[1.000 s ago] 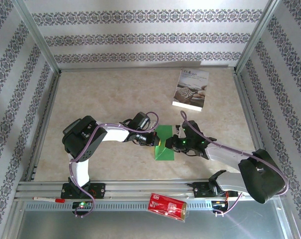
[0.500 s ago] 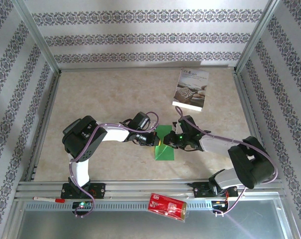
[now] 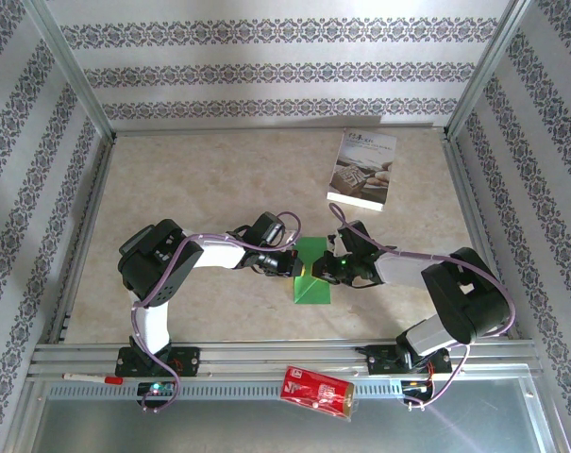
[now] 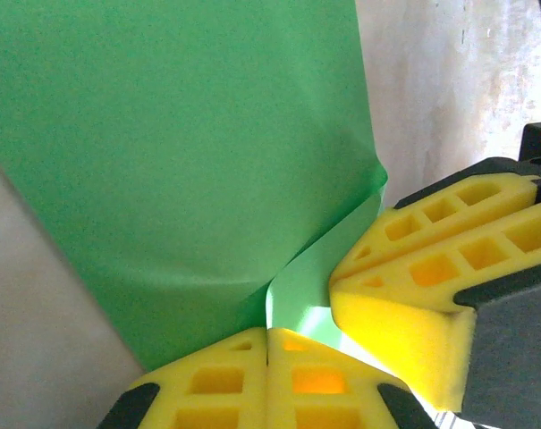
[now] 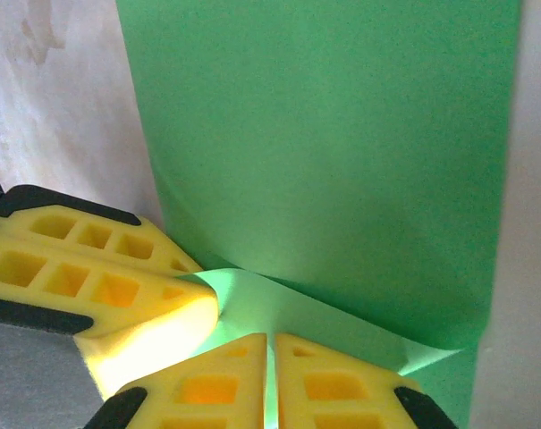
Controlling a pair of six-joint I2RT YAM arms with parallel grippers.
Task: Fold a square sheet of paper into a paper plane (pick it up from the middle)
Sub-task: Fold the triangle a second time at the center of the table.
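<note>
Square sheet of paper [image 3: 312,276], bright green and unmarked, is pinched by our left fingers, near the middle of the table [image 3: 200,189].

From the left wrist, our left fingers [image 4: 239,371] are yellow pads pressed flat together, with a thin edge of the green paper coming up out of the seam between them. They are closed and gripping the paper. The right fingers [image 4: 431,277] come in from the right, tips almost touching ours, with a pale green fold of paper between the two pairs.

From the right wrist, our right fingers [image 5: 301,389] are slightly open, and green shows in the narrow gap between the pads, so they do not grip the paper. The left fingers [image 5: 91,277] sit just beside them on the left. Beyond both pairs the sheet [image 5: 324,143] spreads away smooth, with one layer curling over another near the pinch.

From above, the left fingers [image 3: 293,265] and right fingers [image 3: 328,268] meet tip to tip over the sheet, which looks like a narrow upright strip with its lower part lying on the table.

A thick book with a grey and brown picture cover lies well apart at the back, a little right of the middle. A red packet [image 3: 316,392] rests on the metal rail at the near edge.
</note>
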